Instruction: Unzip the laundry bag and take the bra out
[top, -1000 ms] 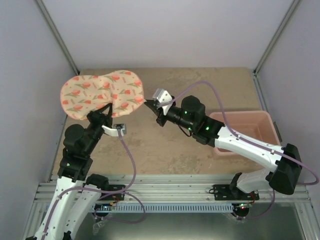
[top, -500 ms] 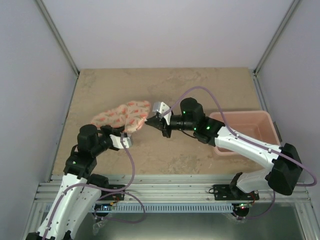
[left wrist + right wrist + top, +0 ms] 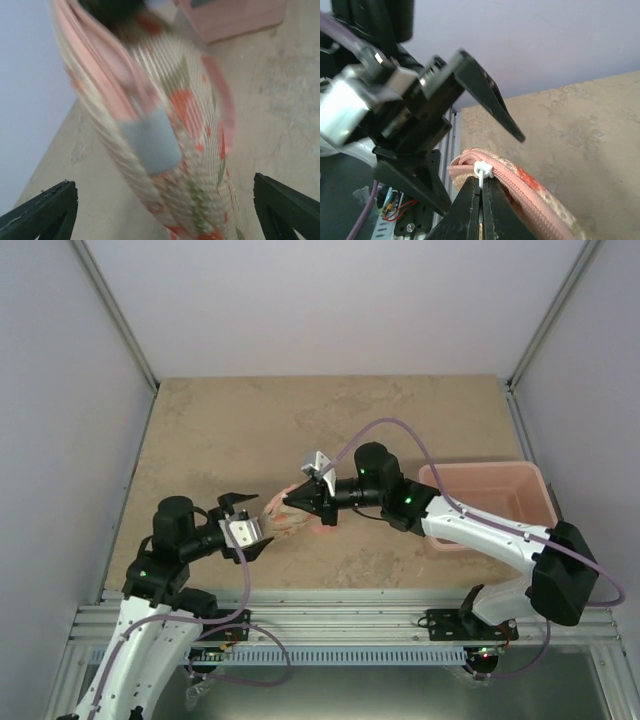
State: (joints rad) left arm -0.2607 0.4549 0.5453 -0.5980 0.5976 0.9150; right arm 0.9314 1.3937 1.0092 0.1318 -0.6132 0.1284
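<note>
Pinching the small white zip pull (image 3: 482, 171) between fingers pressed together, the right tool (image 3: 297, 504) holds the laundry bag (image 3: 287, 522) by its pink zip rim (image 3: 520, 197). The bag is bunched up and turned edge-on, so from above only a narrow strip of cream fabric with orange-pink print shows. It sits toward the front edge of the desk (image 3: 300, 420), a little left of the middle, between the two tools. Whether its underside touches the desk I cannot tell.

The left tool (image 3: 258, 522) faces the bag from the left with its fingers (image 3: 45, 210) spread wide apart. One stands on each side of the fabric and neither touches it. In the left wrist view the bag is blurred, with a grey-blue patch (image 3: 150, 140) on its near face.

The pink tub (image 3: 530, 485) stands by the right edge of the desk, well apart from the bag, with the right arm reaching across its near left corner.
</note>
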